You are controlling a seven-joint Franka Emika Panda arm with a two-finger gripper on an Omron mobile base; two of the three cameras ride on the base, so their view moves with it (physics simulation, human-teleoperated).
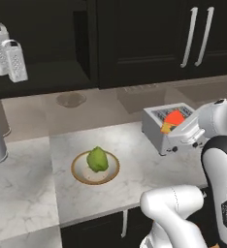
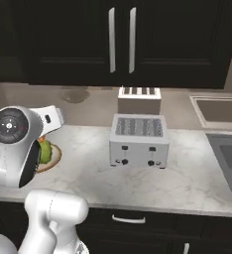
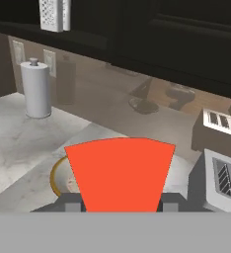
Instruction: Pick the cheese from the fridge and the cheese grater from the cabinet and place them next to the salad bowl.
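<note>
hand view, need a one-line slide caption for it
Cheese wedge gripped between the jaws, carried above the marble counter toward the salad bowl, toaster at right.

marbled counter [image 1: 28,189], metal toaster [image 2: 139,140] (glossy)

Black cabs [image 2: 138,39] over marble counter [image 2: 187,178].
</note>
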